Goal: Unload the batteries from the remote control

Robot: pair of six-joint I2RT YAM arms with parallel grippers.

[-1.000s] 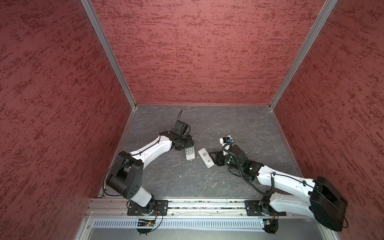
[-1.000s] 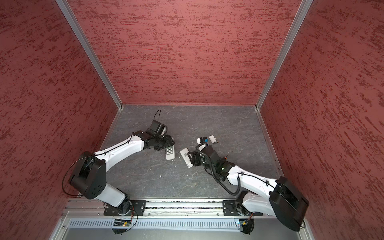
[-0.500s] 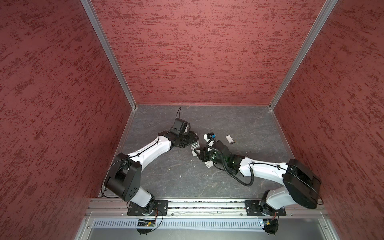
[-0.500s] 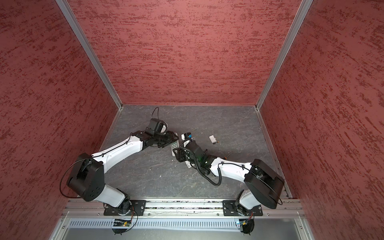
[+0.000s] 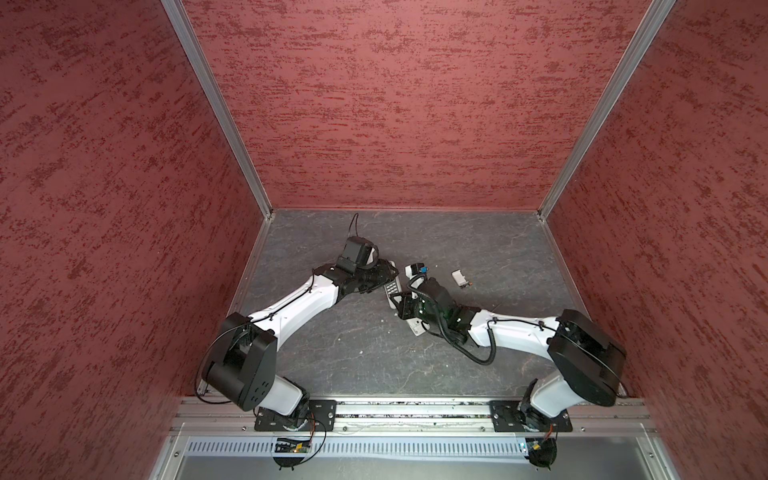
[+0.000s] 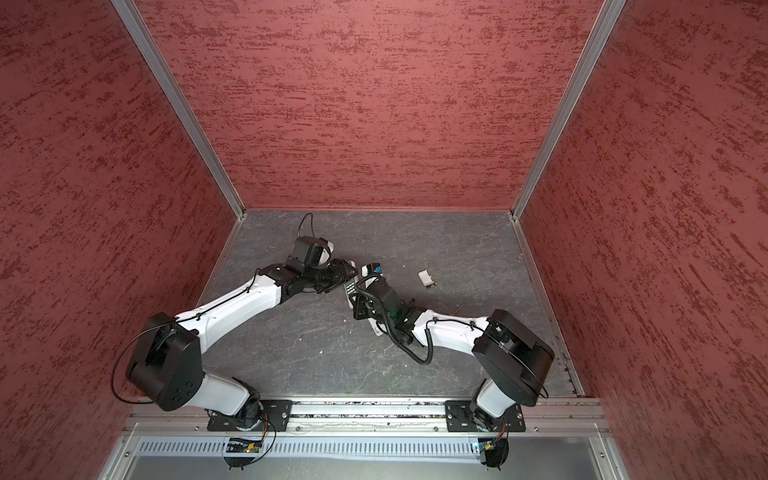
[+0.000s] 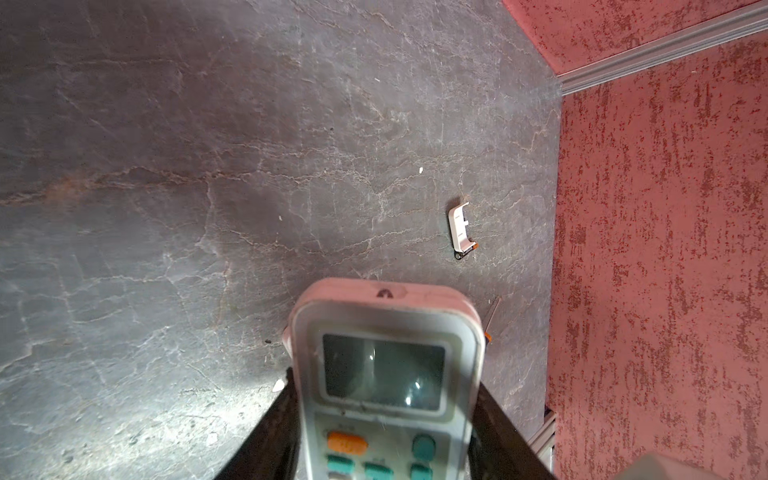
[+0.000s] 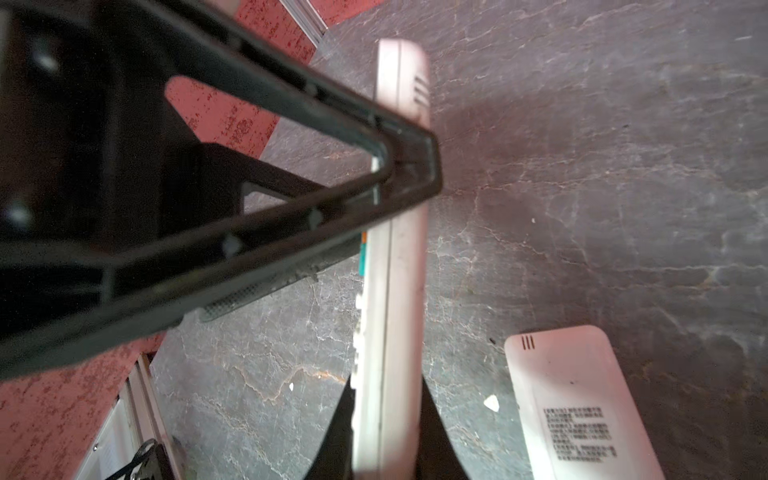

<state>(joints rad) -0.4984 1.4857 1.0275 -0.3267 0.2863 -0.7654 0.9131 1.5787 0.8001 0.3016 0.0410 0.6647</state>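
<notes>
A white remote control (image 7: pixel 386 374) with a screen and orange and teal buttons hangs above the floor, held from both sides. My left gripper (image 7: pixel 384 392) is shut on its long edges. My right gripper (image 8: pixel 386 409) is shut across its thin body (image 8: pixel 399 291), below the left fingers (image 8: pixel 374 166). In both top views the two grippers (image 5: pixel 388 276) (image 5: pixel 401 303) meet at the remote (image 5: pixel 392 287) near mid floor. No batteries show plainly. A tiny dark sliver (image 7: pixel 465 251) lies against a white battery cover (image 7: pixel 458 226).
A second white remote (image 8: pixel 577 407) lies face down on the grey floor under my right arm (image 5: pixel 417 328). The battery cover (image 5: pixel 458 276) lies to the right. A thin screwdriver shaft (image 7: pixel 493 311) shows past the held remote. Red walls close three sides.
My right arm swung left to the middle and its gripper closed on the remote. My left gripper lifted that remote off the floor and moved it slightly right.
</notes>
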